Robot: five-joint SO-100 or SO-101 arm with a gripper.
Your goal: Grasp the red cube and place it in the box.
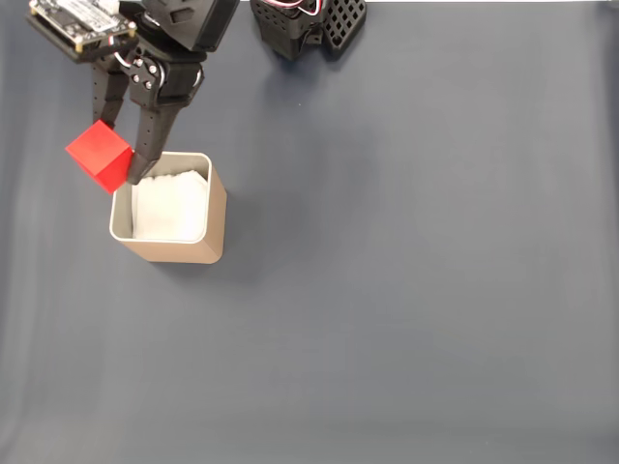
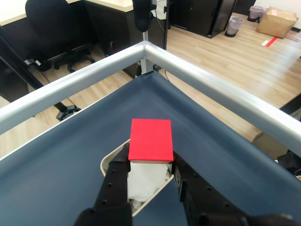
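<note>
Red cube: the red cube (image 1: 99, 153) hung in the air at the left of the fixed view, pinched between the two fingers, its lower corner just over the left rim of the box and most of its body outside that rim
Why held so: by my reading it was carried high to clear the wall, not yet centred for a drop
Gripper: the gripper (image 1: 114, 166) was closed on the cube, jaws only as far apart as the cube's width; in the wrist view the gripper (image 2: 150, 165) clamped it from both sides with the red top face towards the camera
Box: the box (image 1: 217, 208) stood on the grey desk (image 1: 416, 290), open side up, white lining showing inside; in the wrist view the box (image 2: 109, 162) sat directly below the cube, partly hidden by it
Arm pose: reached in from the top left of the fixed view, fingers pointing down and slightly left
Next call: a small shift right over the opening looked needed before letting go, or the cube could catch the rim
</note>
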